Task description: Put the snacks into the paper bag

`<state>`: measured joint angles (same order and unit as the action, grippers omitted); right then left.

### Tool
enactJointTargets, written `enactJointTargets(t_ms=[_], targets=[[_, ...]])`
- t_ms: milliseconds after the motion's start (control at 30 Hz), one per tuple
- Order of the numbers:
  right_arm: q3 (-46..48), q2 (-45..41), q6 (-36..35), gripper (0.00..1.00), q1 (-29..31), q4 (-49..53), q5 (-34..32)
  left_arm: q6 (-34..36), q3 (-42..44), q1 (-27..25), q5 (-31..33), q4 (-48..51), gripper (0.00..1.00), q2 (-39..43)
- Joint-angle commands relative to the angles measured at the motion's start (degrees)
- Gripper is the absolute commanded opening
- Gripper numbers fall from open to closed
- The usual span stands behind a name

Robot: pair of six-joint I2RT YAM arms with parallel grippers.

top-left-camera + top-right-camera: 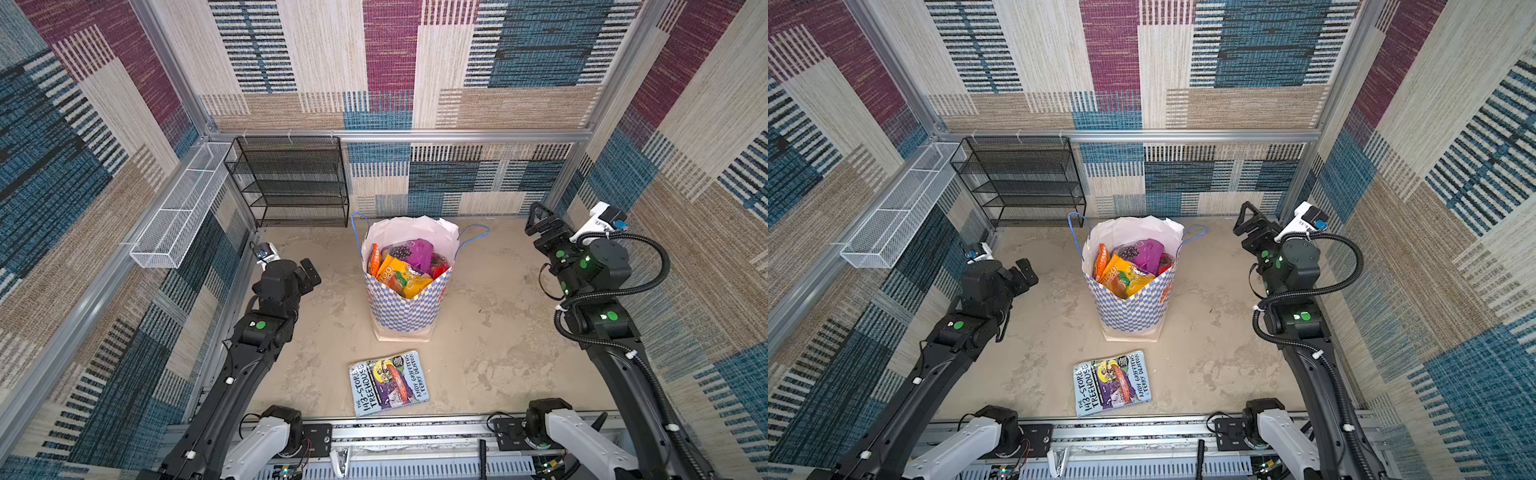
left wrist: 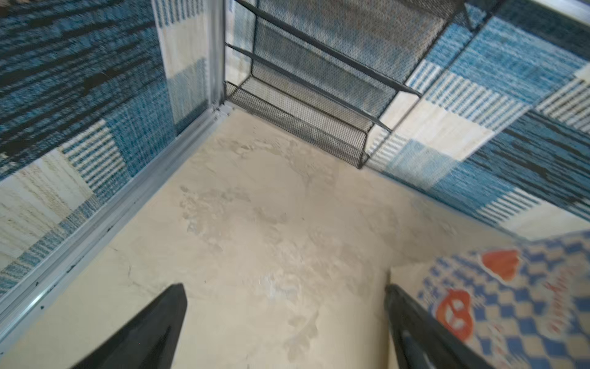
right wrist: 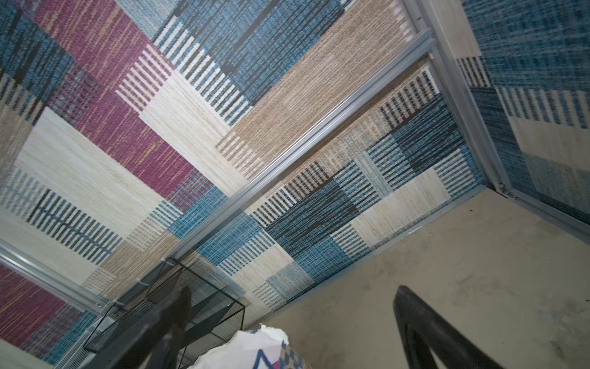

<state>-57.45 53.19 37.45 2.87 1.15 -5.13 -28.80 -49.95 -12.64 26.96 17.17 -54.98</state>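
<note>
In the middle of the tabletop (image 1: 498,316) the paper bag (image 1: 409,309) stands upright with its mouth open and its blue cord handles (image 1: 471,237) flopped outward; the snacks (image 1: 409,266) sit inside it in both top views, purple, yellow, orange and red packets crowded together with their tops showing just below the rim. Left of the bag and apart from it, the left gripper (image 1: 311,272) hangs over the table, released, jaws spread wide with nothing between them; its wrist view shows the two dark fingers (image 2: 153,332) parted over bare surface, the bag's checkered side just beside one of them. Right of the bag and farther back, the right gripper (image 1: 540,220) is likewise released and empty, well clear of the bag. Behind the bag to the left, a black mesh rack (image 1: 291,183) stands against the back wall; farther left of the bag a white wire basket (image 1: 178,212) hangs on the side wall; in front of the bag a blue Treehouse book (image 1: 388,382) lies flat, near the bag's base but not touching it.
</note>
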Motion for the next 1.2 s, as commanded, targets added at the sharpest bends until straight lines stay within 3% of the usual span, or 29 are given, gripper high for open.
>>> enactJointTargets(t_ms=[0, 133, 433, 500, 567, 733, 800, 900, 933, 1000, 1100, 1167], targets=[[5.9, 0.8, -0.2, 1.0, -1.3, -12.2, -2.1, -5.8, 4.7, 0.2, 14.1, -8.2, 0.99, -1.1], [15.1, 2.2, -2.7, 1.0, -2.6, -25.4, -4.1, -7.2, 8.1, 1.2, 18.4, -11.1, 1.0, -5.4], [29.6, 5.0, -17.4, 1.0, -3.9, -43.5, -9.5, 6.1, 13.5, 1.6, 20.8, -22.5, 1.0, -15.5], [31.3, 8.2, -22.3, 1.0, -3.9, -44.3, -8.2, 8.3, 14.1, 1.7, 20.8, -24.6, 1.0, -18.0], [32.6, 10.0, -22.4, 0.99, -3.9, -43.1, -9.7, 12.6, 15.8, 1.7, 20.2, -30.0, 1.0, -20.4], [41.3, 7.7, -25.2, 1.0, -3.9, -50.3, -9.9, 26.0, 23.6, 1.5, 13.7, -53.9, 1.0, -25.9], [43.7, 6.2, -29.0, 1.0, -3.9, -52.3, -5.9, 31.0, 24.2, 1.2, 8.0, -56.4, 0.99, -26.2], [47.7, 5.7, -30.9, 1.0, -3.9, -57.4, -1.9, 33.4, 29.0, 2.4, 5.5, -73.1, 0.99, -31.6], [48.5, 6.4, -30.3, 1.0, -3.9, -58.4, -2.2, 33.3, 29.6, 2.5, 5.7, -74.3, 0.99, -31.5], [48.8, 7.4, -30.3, 1.0, -3.9, -58.7, -2.2, 29.9, 29.0, 3.9, 3.0, -66.4, 0.99, -28.1], [49.3, 9.0, -33.3, 1.0, -3.9, -60.6, 1.4, 30.4, 30.5, 5.5, -0.2, -72.3, 0.99, -29.8], [50.0, 10.9, -34.6, 1.0, -3.9, -62.8, 3.2, 29.7, 29.9, 5.9, -1.2, -69.7, 0.99, -29.2]])
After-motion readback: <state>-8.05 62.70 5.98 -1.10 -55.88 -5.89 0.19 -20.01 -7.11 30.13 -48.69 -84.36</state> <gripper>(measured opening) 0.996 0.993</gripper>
